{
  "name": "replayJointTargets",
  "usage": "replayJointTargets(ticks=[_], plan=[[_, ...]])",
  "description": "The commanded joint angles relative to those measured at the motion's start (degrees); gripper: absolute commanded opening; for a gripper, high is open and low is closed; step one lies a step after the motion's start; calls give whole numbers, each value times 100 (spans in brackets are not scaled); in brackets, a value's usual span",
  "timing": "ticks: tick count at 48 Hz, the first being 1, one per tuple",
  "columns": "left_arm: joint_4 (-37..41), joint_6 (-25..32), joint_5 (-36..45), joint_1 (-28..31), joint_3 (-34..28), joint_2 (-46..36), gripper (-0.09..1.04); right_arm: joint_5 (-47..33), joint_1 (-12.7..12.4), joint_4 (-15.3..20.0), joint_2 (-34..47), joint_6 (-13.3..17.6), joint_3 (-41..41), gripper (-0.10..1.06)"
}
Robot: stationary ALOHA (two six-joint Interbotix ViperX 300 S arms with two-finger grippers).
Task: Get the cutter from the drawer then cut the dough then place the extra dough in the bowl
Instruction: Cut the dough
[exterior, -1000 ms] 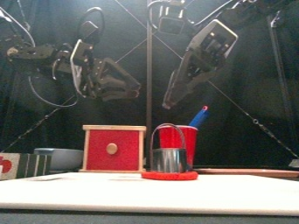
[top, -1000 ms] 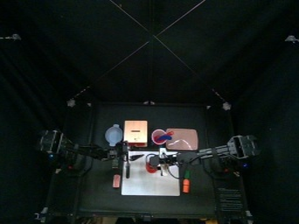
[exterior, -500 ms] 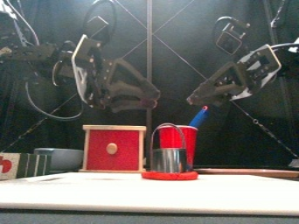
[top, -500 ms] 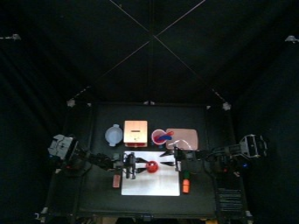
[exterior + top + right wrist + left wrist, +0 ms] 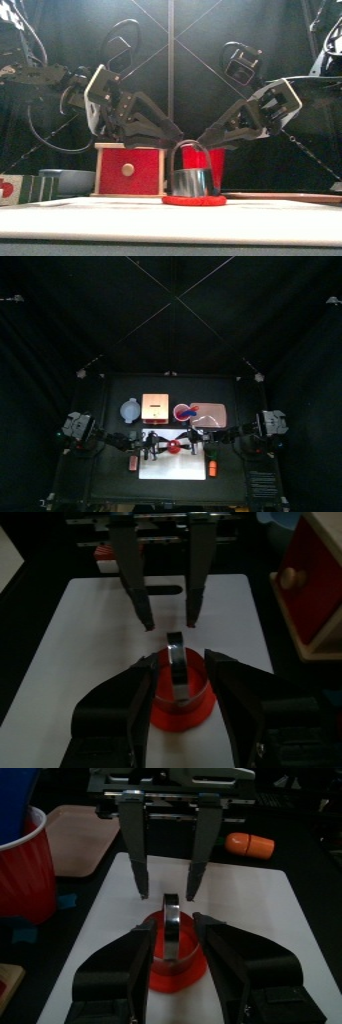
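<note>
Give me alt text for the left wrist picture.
A metal cutter stands on red dough on the white cutting board, flanked by the open left gripper. The right gripper faces it, also open; a red cup stands beside the board.

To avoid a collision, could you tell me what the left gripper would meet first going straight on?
Probably the metal cutter on the red dough, which lies directly ahead between the left gripper's open fingers; the right gripper is farther behind it.

The left edge cuts off part of the red cup (image 5: pixel 219 162); an edge crops the wooden box (image 5: pixel 321 572).
</note>
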Motion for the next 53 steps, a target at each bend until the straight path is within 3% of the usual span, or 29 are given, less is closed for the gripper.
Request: replayJointTargets(ticks=[1,20,53], plan=[[-9,9,0,9,-141,9,76,-53,-18,9,-70,9,-53,79],[-141,0,62,44,-404,387,74,62,-9,-44,123,-62,-88,79],[-211,35,149,44,-378,255,74,457,53,-9,26,-79,-237,78]])
